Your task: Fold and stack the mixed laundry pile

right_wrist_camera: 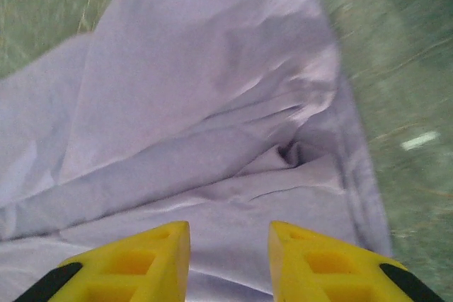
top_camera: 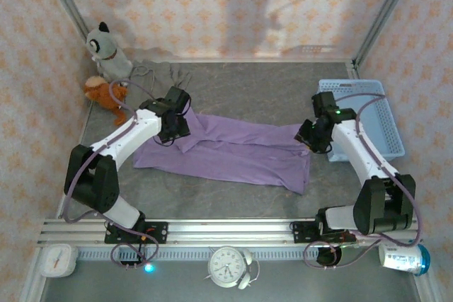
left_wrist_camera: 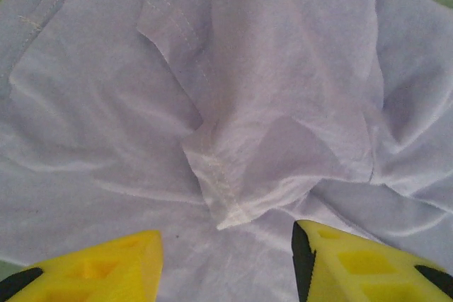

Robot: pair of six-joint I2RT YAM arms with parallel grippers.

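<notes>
Lavender garment [top_camera: 233,150] lies spread flat across the middle of the bench [top_camera: 233,79], reaching from one arm to the other. The left gripper [top_camera: 172,131] is over its left end, where the cloth is bunched, and the right gripper [top_camera: 308,136] is at its right end. From up here I cannot tell how either pair of jaws stands. A small grey-brown cloth [top_camera: 145,71] lies crumpled at the back left, just beside the grey plush [top_camera: 106,47], with the orange plush [top_camera: 106,93] in front of it. The blue basket [top_camera: 364,114] sits at the right, beyond the right arm.

On the left wrist, the left gripper [left_wrist_camera: 226,263] has its yellow jaws about half open, pinching nothing. Between them a hemmed corner [left_wrist_camera: 226,206] of the garment [left_wrist_camera: 106,139] rises in a fold.

On the right wrist, the right gripper [right_wrist_camera: 228,259] has its jaws apart with a narrower gap, also pinching nothing. Creased garment [right_wrist_camera: 198,83] lies beneath, its edge running down the right side against bare bench [right_wrist_camera: 410,47].
</notes>
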